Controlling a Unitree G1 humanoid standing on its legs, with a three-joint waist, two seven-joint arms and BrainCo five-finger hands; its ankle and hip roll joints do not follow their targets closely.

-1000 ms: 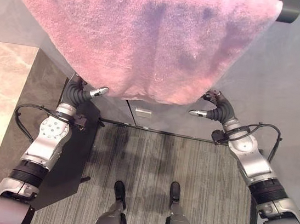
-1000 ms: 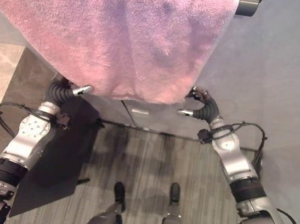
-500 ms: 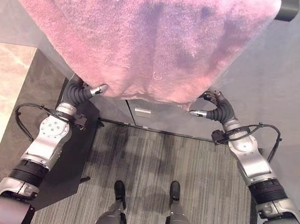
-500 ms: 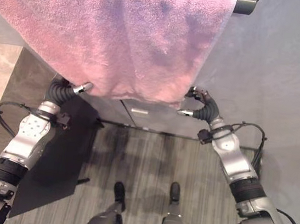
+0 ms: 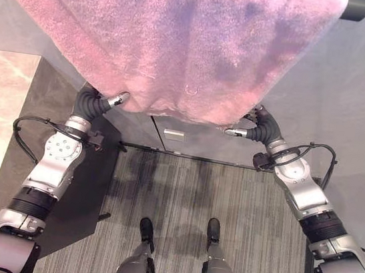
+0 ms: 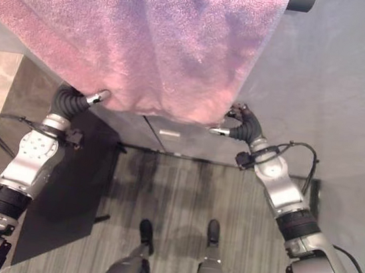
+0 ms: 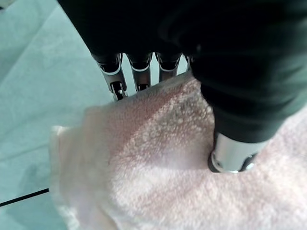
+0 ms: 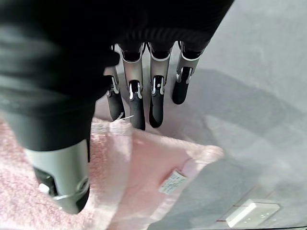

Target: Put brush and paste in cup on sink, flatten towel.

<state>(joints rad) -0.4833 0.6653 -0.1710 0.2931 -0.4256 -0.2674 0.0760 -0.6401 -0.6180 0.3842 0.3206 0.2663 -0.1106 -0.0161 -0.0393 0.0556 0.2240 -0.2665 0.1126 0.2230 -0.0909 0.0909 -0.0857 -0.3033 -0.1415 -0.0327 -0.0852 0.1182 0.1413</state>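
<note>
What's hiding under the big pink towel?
Under the pink towel the left hand grips one bottom corner, and the right hand is open at the other. A dark bar pokes out at one end. The rest behind it is covered.

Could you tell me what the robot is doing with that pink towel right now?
The robot is working on the pink towel, which hangs over a dark rail on a grey wall. Its left hand pinches the towel's lower left corner and its right hand is open at the lower right corner.
</note>
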